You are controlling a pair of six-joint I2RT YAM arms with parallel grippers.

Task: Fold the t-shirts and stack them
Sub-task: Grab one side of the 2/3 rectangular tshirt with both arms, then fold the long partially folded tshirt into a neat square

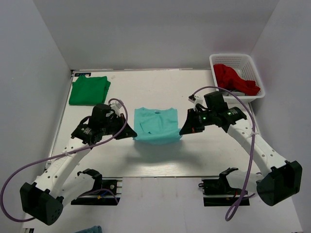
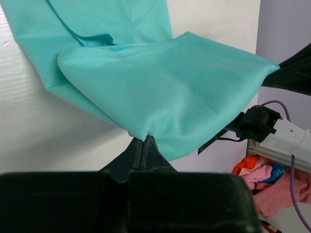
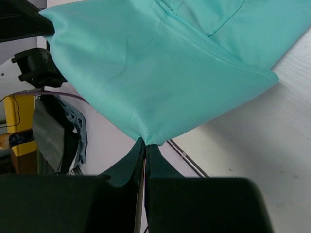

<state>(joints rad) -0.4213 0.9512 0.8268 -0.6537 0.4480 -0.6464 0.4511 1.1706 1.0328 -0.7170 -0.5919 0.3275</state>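
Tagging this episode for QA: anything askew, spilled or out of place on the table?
Nothing stands out. The teal shirt is stretched about level between both arms' shut jaws, one near corner in each. The green shirt lies folded at the far left. A red cloth is bunched inside the white basket.

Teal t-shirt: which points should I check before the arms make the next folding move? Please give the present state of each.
1. Left hand shut on a corner of the teal t-shirt: ok.
2. Right hand shut on the opposite corner: ok.
3. Near edge lifted off the table: ok.
4. Collar end lies on the table: ok.
5. Each hand holds all fabric layers: cannot tell.
6. Green t-shirt lies folded, apart from both arms: ok.
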